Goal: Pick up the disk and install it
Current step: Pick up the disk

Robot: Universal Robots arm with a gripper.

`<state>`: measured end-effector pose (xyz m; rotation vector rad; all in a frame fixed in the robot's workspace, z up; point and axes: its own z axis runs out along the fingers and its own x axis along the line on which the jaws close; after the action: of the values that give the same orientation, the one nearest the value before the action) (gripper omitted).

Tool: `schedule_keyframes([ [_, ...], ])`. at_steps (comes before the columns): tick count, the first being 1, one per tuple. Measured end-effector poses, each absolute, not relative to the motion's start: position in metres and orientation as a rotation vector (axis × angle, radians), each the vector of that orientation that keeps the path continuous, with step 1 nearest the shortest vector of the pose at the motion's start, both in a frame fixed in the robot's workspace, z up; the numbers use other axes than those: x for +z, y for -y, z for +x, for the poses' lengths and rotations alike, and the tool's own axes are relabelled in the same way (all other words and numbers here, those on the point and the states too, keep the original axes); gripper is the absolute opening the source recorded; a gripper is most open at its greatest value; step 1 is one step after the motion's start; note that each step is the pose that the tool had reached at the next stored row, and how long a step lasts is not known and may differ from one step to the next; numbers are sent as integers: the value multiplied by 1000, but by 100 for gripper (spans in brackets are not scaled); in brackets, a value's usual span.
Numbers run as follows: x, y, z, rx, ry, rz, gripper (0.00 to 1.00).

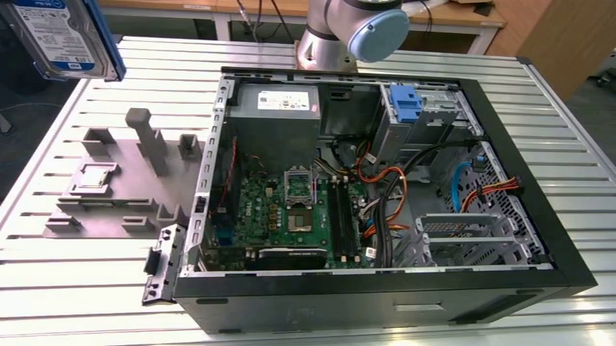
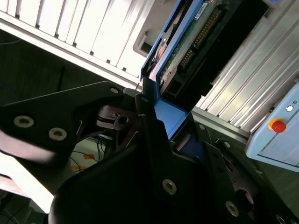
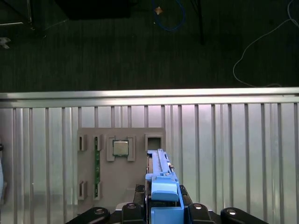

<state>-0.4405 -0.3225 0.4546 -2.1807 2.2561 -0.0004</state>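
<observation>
The disk [image 1: 60,34] hangs high over the table's far corner at the exterior view's left, its white-and-blue label facing the camera and its blue bracket along the edge. In the second wrist view the disk [image 2: 196,35] stands edge-on with its green circuit board showing, and my gripper [image 2: 170,126] is shut on its blue bracket. The first wrist view looks straight down: the disk [image 3: 161,179] sits between the black fingers of my gripper [image 3: 163,207], above the grey fixture plate [image 3: 140,186].
An open computer case [image 1: 207,187] lies on the slatted metal table [image 1: 77,274], with motherboard [image 1: 288,209], grey power supply [image 1: 277,101], upright blue latch [image 1: 406,104] and drive cage [image 1: 472,238]. The fixture plate [image 1: 125,180] holds a processor chip [image 3: 120,148]. Arm base [image 1: 351,29] stands behind.
</observation>
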Motion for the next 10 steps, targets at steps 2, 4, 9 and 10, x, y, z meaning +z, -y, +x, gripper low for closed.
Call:
schedule_keyframes([
  [2, 456, 323, -441, -2, -2257, -2181, 37],
  [4, 458, 323, -441, -2, -2257, -2182, 37],
  [9, 463, 323, -441, -5, -2258, -2183, 37],
  [10, 464, 323, -441, -5, -2258, -2183, 37],
])
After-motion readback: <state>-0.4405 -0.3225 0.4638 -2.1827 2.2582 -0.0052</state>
